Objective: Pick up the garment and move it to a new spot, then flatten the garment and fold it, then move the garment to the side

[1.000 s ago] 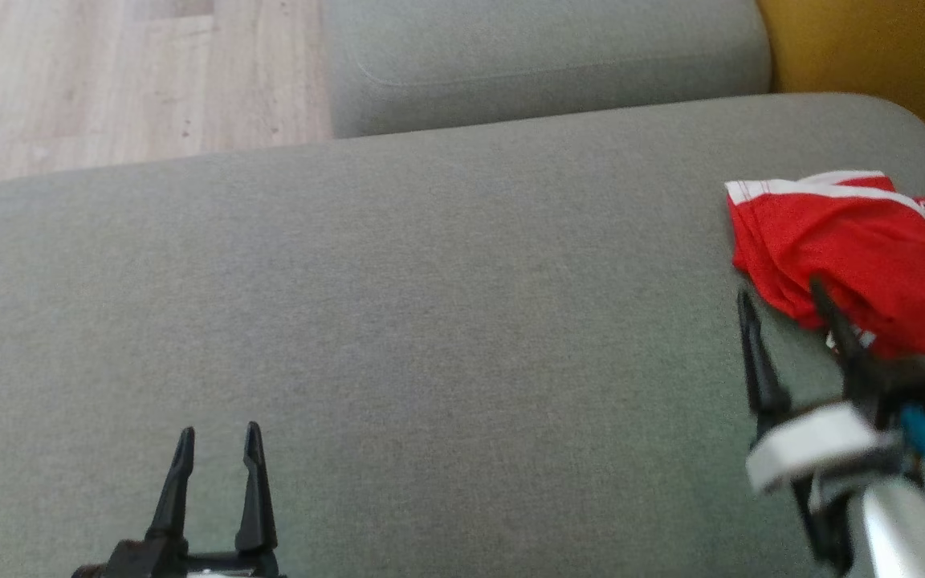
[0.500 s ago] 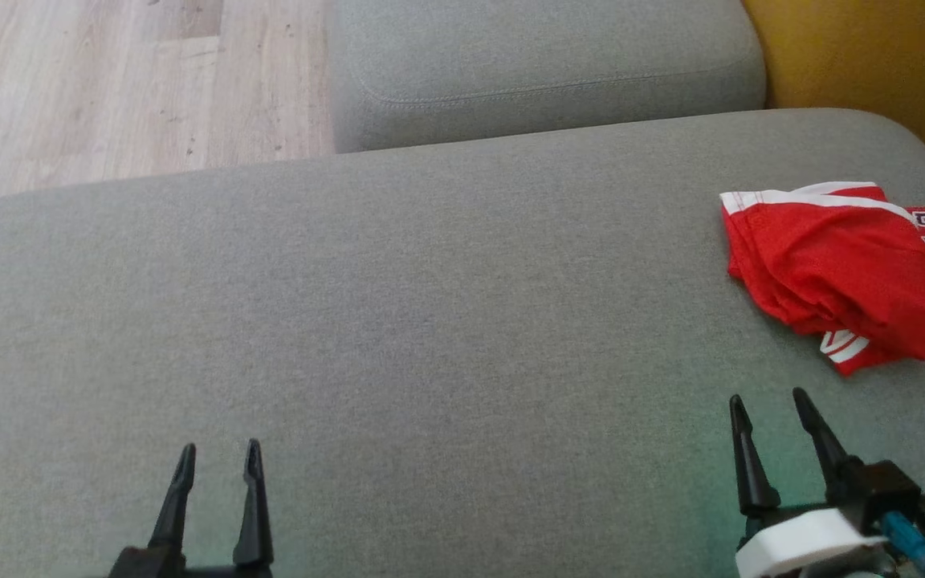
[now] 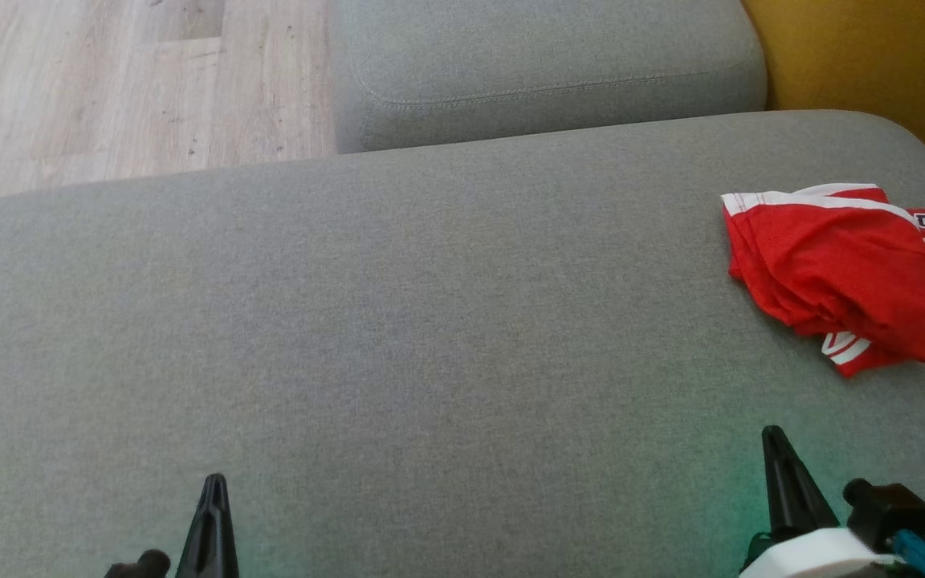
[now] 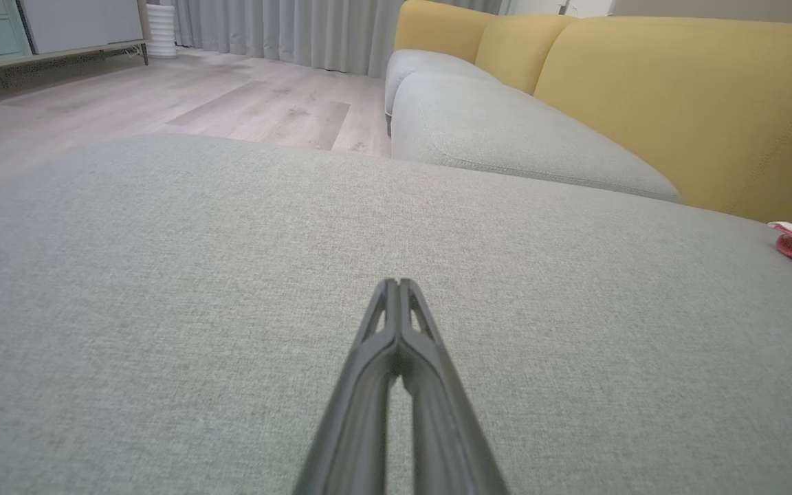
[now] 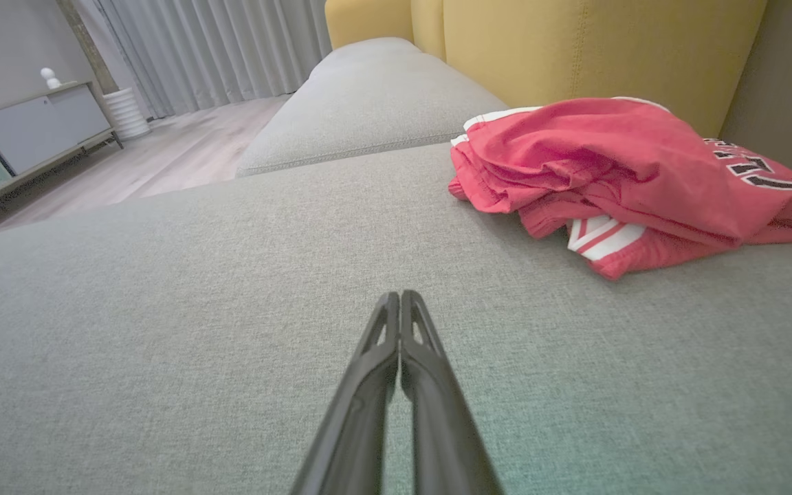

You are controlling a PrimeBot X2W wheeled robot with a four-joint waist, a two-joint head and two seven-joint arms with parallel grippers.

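Since a second ago both have closed up: the left gripper (image 3: 213, 491) and right gripper (image 3: 777, 441) had their fingers spread back then, and now each pair is pressed tip to tip with nothing caught between them. The wrist views show it plainly, just a thin seam down the middle of each pair. The right one has also backed off. It was poking at the garment (image 3: 840, 273) a second ago, and now it sits down by the front edge of the cushion (image 3: 430, 321), toward the cushion's right end and well apart from the cloth. The left one is at the front edge too, toward the cushion's left end, and has slipped a bit lower. Can't tell whether either tip actually touches the cushion.

The garment is red with white stripe trim and dark-outlined lettering, lying in a loose bunched heap at the cushion's right end, nearer its back edge. A striped hem pokes out from under the heap on the side facing the cushion's front.

Past the cushion's back edge there's a second grey seat (image 3: 543, 72), with a yellow backrest (image 3: 856, 56) off the cushion's back right corner and wood floor (image 3: 125, 80) off its back left.
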